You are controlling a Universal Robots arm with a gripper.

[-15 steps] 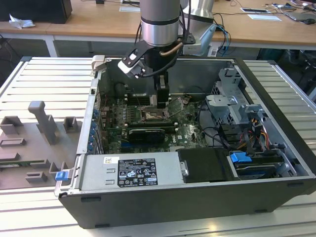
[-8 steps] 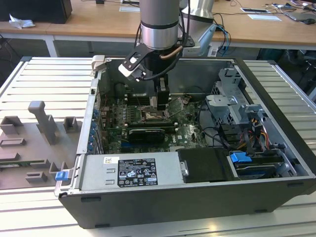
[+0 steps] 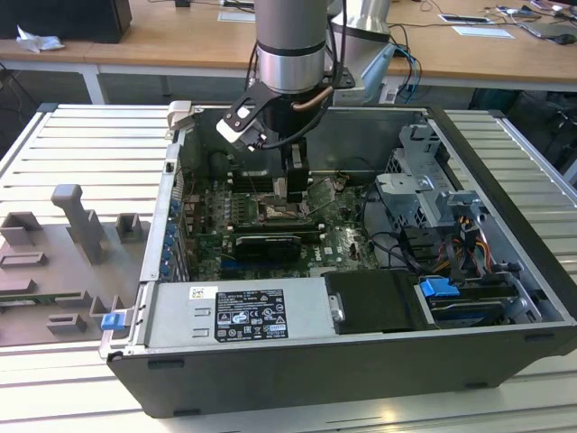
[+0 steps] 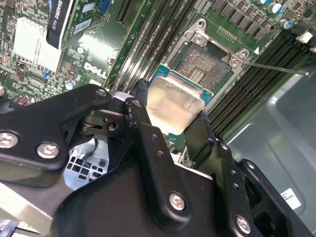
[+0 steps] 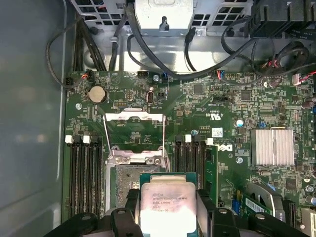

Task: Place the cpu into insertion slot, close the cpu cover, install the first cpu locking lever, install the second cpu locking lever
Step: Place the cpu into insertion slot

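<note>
1. as i read both wrist views, gripper [image 4: 172, 106] is clamped on the cpu [image 5: 167, 205], fingers [image 4: 140, 118] on opposite edges.
2. cpu hangs over the insertion slot [image 4: 205, 66], not seated.
3. cpu cover [image 5: 134, 117] stands flipped open.

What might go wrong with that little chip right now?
The chip, pinched by two edges in the gripper, hangs offset from the open socket; lowered crooked, it may damage the socket's contacts. A loose pinch might drop it onto the board. The raised cover nearby might get bumped.
</note>
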